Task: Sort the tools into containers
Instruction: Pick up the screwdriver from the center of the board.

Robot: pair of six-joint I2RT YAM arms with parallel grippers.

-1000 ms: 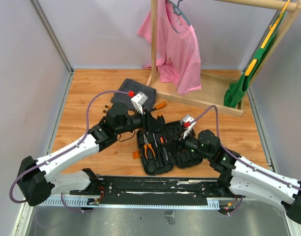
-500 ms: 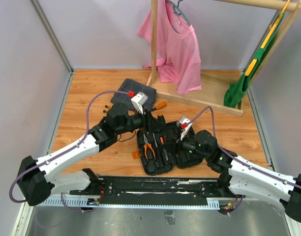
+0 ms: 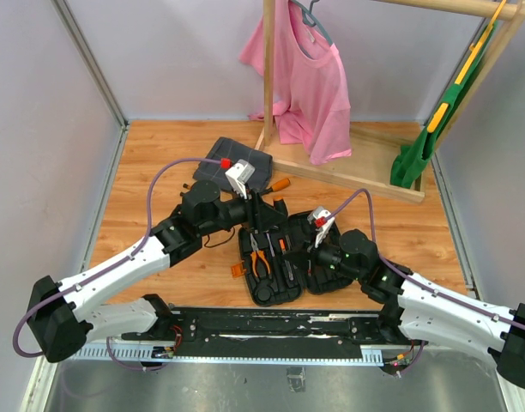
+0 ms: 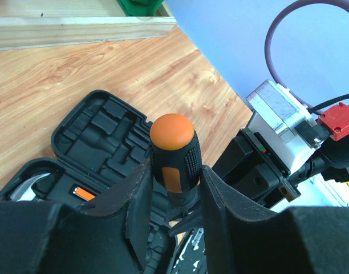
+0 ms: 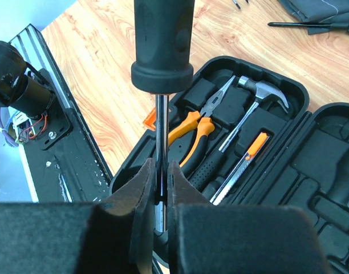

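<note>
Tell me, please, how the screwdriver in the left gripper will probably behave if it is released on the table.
The screwdriver is likely stiff and fairly light: a slim steel shaft in a moulded handle. Its ribbed black grip should sit firmly in the left gripper; the smooth shaft, pinched by the right gripper, may slip. The round handle could roll.

no readable text, no labels, brands or numbers visible

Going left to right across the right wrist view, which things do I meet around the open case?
Black-handled screwdriver, its steel shaft clamped in the right gripper → orange-handled pliers → steel-headed hammer → moulded lid half of the black plastic tool case.
</note>
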